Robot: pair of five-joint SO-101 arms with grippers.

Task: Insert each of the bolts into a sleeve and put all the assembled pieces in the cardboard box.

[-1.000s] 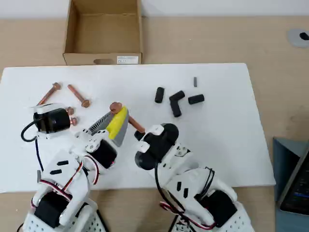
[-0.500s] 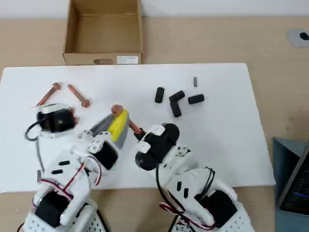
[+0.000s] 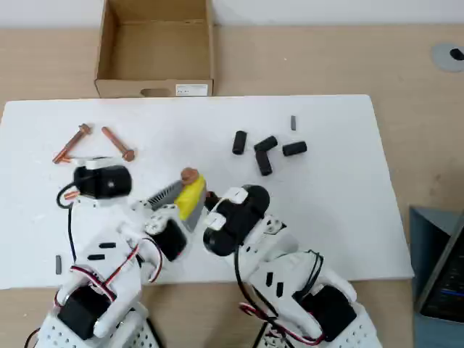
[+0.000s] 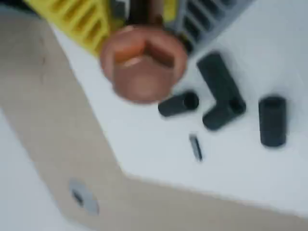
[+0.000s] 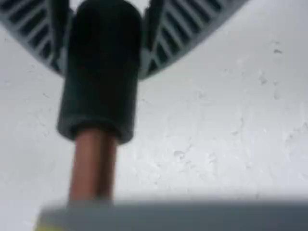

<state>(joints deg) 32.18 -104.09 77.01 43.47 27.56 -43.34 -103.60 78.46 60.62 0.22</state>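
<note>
My left gripper point(image 3: 187, 190), with one yellow finger point(image 4: 77, 24), is shut on a copper bolt point(image 4: 144, 62) whose head point(image 3: 189, 175) points away from the arms. My right gripper point(image 5: 103, 29) is shut on a black sleeve point(image 5: 101, 72) just right of it, mid-mat. The bolt's shaft point(image 5: 94, 163) runs into the sleeve's open end. Several loose black sleeves point(image 3: 264, 151) lie on the white mat point(image 3: 333, 210) farther back; the left wrist view shows those sleeves point(image 4: 221, 96) beyond the bolt head. Two more bolts point(image 3: 94, 142) lie at the mat's back left. The cardboard box point(image 3: 154, 87) stands open behind the mat.
A small grey pin point(image 3: 293, 122) lies behind the sleeves. Another copper piece point(image 3: 70, 194) pokes out beside the left arm's motor. A short grey bit point(image 3: 58, 264) lies at the mat's front left. A dark device point(image 3: 438, 275) sits off the mat at the right.
The left arm has shifted right and toward the right gripper with the bolt. Less bare shaft shows between the two grippers. The right arm has stayed put.
</note>
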